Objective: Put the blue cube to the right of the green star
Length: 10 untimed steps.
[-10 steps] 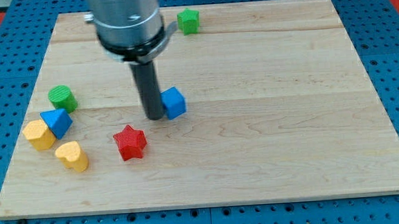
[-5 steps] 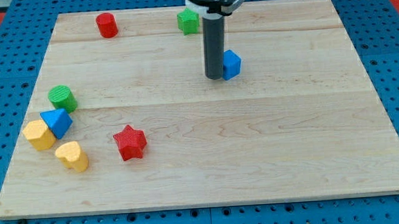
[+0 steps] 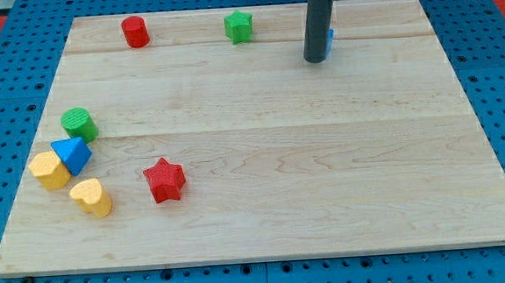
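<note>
The green star [image 3: 238,26] sits near the view's top edge of the wooden board [image 3: 325,172]. The blue cube [image 3: 330,40] lies to the star's right and a little lower, almost wholly hidden behind my rod; only a thin blue edge shows. My tip [image 3: 315,59] rests against the cube's left and lower side, about 85 pixels right of the star.
A red cylinder [image 3: 134,31] stands at the top left. At the left edge cluster a green cylinder [image 3: 79,124], a blue triangular block [image 3: 71,155], a yellow block [image 3: 50,170] and a yellow heart [image 3: 92,196]. A red star [image 3: 164,179] lies lower left of centre.
My tip has pushed the blue cube up and to the right, from the board's middle to near the top, level with and right of the green star.
</note>
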Available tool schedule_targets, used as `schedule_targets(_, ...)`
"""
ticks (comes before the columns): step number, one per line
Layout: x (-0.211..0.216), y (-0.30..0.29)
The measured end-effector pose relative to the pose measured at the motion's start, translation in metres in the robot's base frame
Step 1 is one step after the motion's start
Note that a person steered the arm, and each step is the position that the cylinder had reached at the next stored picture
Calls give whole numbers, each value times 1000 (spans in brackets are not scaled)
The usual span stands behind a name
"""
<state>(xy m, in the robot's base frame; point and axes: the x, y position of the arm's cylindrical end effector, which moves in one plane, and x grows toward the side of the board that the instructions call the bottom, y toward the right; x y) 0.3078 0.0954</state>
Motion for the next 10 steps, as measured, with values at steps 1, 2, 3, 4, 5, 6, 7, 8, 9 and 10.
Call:
schedule_targets(1,-24,0)
schedule_targets(2,-45,5)
schedule_targets(3,-51,18)
schedule_targets(4,-51,2)
schedule_targets(5,-50,2)
schedule_targets(6,-50,2)
schedule_targets(7,10,-26)
schedule_targets(8,73,-64)
schedule_targets(9,109,-125)
schedule_targets(10,153,-196)
